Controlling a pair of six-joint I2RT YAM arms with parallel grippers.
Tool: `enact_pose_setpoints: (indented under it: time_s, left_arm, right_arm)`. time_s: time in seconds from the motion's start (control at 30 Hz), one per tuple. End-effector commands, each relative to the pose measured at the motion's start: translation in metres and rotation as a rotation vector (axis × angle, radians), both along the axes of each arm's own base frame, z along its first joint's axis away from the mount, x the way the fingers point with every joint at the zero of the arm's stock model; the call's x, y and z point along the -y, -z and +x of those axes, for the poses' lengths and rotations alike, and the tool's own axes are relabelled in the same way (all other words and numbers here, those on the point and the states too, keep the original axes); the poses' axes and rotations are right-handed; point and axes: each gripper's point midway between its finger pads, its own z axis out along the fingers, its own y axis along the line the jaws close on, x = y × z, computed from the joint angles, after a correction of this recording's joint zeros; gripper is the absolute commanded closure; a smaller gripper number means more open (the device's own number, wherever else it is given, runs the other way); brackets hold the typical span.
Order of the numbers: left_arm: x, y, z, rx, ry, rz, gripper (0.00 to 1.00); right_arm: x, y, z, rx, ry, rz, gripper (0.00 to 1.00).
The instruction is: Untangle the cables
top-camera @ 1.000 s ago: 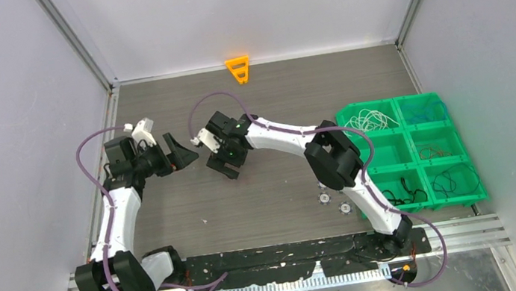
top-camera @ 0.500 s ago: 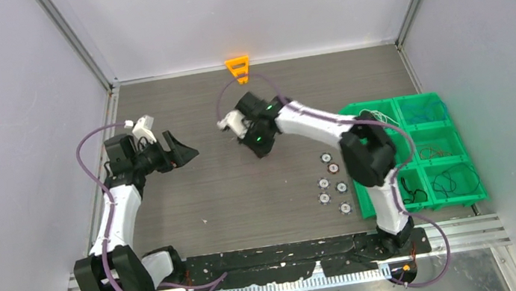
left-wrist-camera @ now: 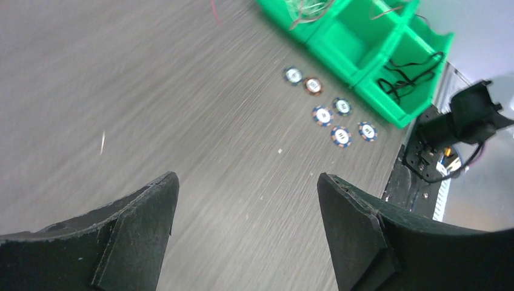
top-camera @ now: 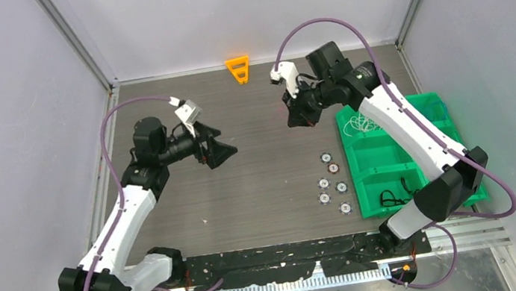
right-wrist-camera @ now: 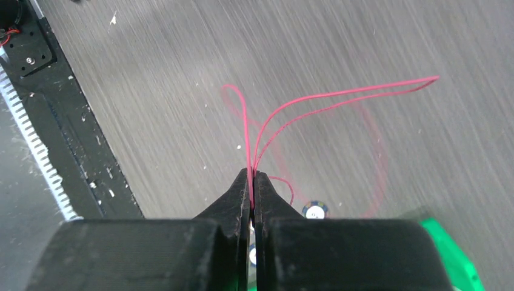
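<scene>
Grey table [top-camera: 260, 183]: green bin [top-camera: 381, 156] holds black cables [left-wrist-camera: 415, 66] (right hand [right-wrist-camera: 253, 173] pinches red cable [right-wrist-camera: 251, 151])

Left arm [top-camera: 125, 216]: extends from its base at the near-left corner, the white link slanting forward, the wrist turned toward table centre. Left gripper [top-camera: 219, 149] points right, held above the surface, jaws spread wide; in the wrist view both black fingers [left-wrist-camera: 139, 230] sit well apart.

Right arm [top-camera: 410, 125]: elbow folded low on the right side, long link reaching up and left toward the far centre. Right gripper [top-camera: 298, 116] angles down and left, jaws pressed together, pinching the red cable [right-wrist-camera: 339, 97] at the fingertips, loops hanging free beyond them.
</scene>
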Motion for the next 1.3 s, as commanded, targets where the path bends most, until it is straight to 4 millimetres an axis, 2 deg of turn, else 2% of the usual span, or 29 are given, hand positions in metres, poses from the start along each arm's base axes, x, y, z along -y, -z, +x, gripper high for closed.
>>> enact_pose_setpoints:
  time_s: [0.0, 0.07, 0.13, 0.2, 0.23, 0.27, 0.33, 0.5, 0.67, 0.77, 0.97, 1.1, 1.27]
  left_arm:
    - [0.013, -0.044, 0.016, 0.204, 0.047, -0.007, 0.14]
    - [0.013, -0.036, 0.020, 0.185, 0.044, 0.002, 0.15]
    - [0.014, -0.031, 0.021, 0.178, 0.045, 0.006, 0.15]
    - [0.017, -0.027, 0.021, 0.166, 0.053, 0.006, 0.16]
    - [0.018, -0.026, 0.021, 0.163, 0.055, 0.005, 0.15]
    - [0.020, -0.026, 0.021, 0.162, 0.060, 0.005, 0.16]
    - [0.022, -0.023, 0.021, 0.153, 0.068, 0.007, 0.15]
    - [0.027, -0.021, 0.026, 0.139, 0.078, 0.007, 0.16]
    - [0.029, -0.018, 0.030, 0.117, 0.073, 0.007, 0.16]
    - [0.030, -0.016, 0.031, 0.105, 0.068, 0.007, 0.16]
    - [0.029, -0.010, 0.030, 0.086, 0.055, 0.013, 0.16]
    - [0.029, -0.009, 0.030, 0.080, 0.050, 0.017, 0.16]
    - [0.027, -0.007, 0.028, 0.076, 0.046, 0.026, 0.16]
  right_arm:
    - [0.038, -0.027, -0.010, -0.019, 0.043, 0.034, 0.95]
    - [0.061, -0.034, -0.012, -0.006, 0.077, 0.004, 0.95]
    - [0.089, -0.031, -0.024, -0.027, 0.095, -0.056, 0.95]
    - [0.115, -0.030, -0.027, -0.005, 0.094, -0.100, 0.94]
    - [0.122, -0.027, -0.040, -0.044, 0.075, -0.111, 0.95]
    - [0.138, -0.024, -0.046, -0.062, 0.071, -0.135, 0.95]
    - [0.159, -0.020, -0.051, -0.075, 0.076, -0.176, 0.95]
    - [0.220, -0.014, -0.044, -0.026, 0.171, -0.309, 0.95]
    - [0.270, -0.001, -0.045, -0.044, 0.235, -0.417, 0.95]
    - [0.285, 0.010, -0.045, -0.074, 0.234, -0.456, 0.95]
    - [0.290, 0.031, -0.046, -0.152, 0.210, -0.460, 0.94]
    - [0.298, 0.057, -0.048, -0.206, 0.205, -0.500, 0.95]
    - [0.304, 0.084, -0.039, -0.274, 0.225, -0.527, 0.94]
